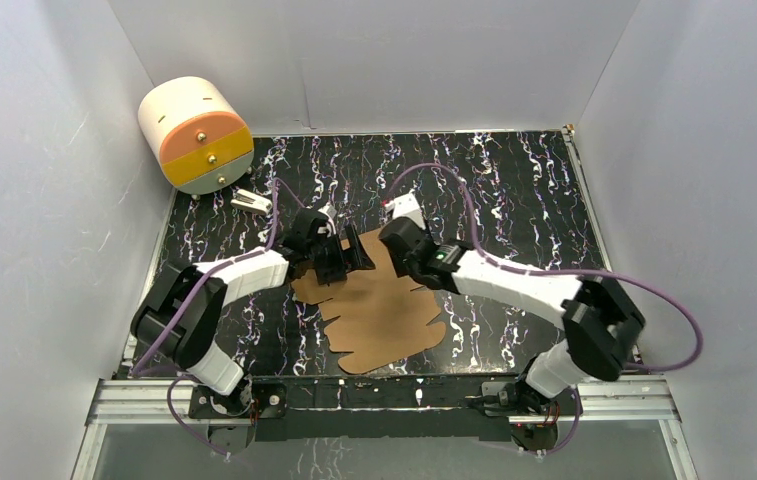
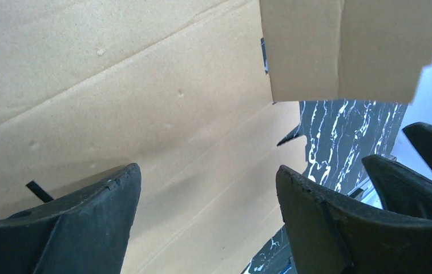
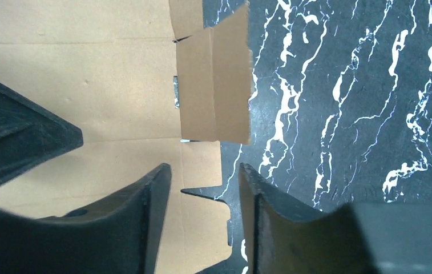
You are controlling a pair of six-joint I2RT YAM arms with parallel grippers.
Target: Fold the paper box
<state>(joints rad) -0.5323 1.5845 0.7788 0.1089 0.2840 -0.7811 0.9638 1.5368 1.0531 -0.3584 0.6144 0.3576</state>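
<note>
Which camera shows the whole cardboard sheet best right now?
Top external: nearly the whole outline of the cardboard sheet shows there. Each wrist view catches only a close patch of it and one flap.

Paper box (image 1: 382, 310) — matt brown cardboard, faintly dimpled. Tabletop (image 1: 514, 180) — smooth black marble-look, white veins. Left tool (image 2: 208, 188) fingers (image 2: 88, 222) matt black plastic.

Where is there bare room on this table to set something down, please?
The far right of the table, between the paper box and the right wall, is bare, as is the strip along the back wall. It is crowded mid-table, where the left hand and right hand meet, and by the drawer unit.
</note>
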